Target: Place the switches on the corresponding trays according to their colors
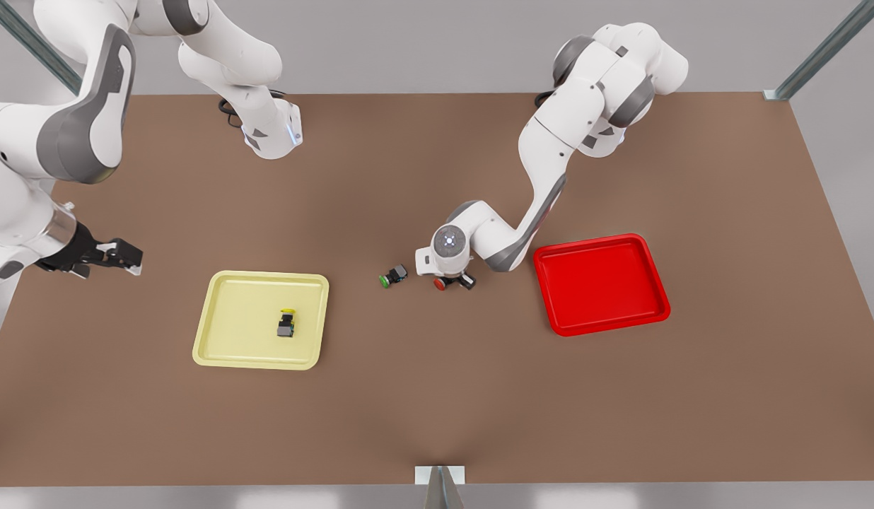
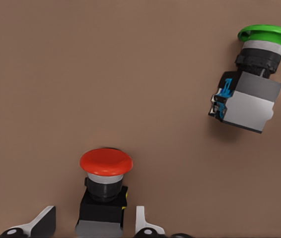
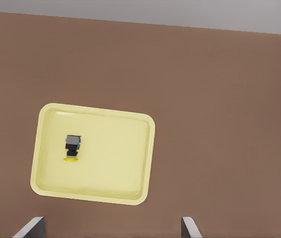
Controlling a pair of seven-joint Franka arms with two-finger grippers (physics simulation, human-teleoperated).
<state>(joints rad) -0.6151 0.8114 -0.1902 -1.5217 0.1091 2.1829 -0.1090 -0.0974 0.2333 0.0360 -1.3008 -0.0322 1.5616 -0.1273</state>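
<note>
Yellow tray (image 1: 225, 332) lay nearest, yellow switch (image 1: 287, 324) inside. Red tray (image 1: 600, 284) sat empty. Left gripper (image 1: 455, 281) straddled red switch (image 1: 443, 283), fingers (image 2: 143, 221) spread, not clamped. Right gripper (image 1: 119, 256) hung wide at table edge. Green switch (image 1: 392, 276) lay between trays.

A flat brown tabletop (image 1: 437, 396) spans the scene under even, diffuse light. Pale grey floor borders it on all sides. Grey metal frame struts (image 1: 819, 53) run diagonally at the far corners. A small metal bracket (image 1: 440, 481) sits at the near edge's centre.
</note>
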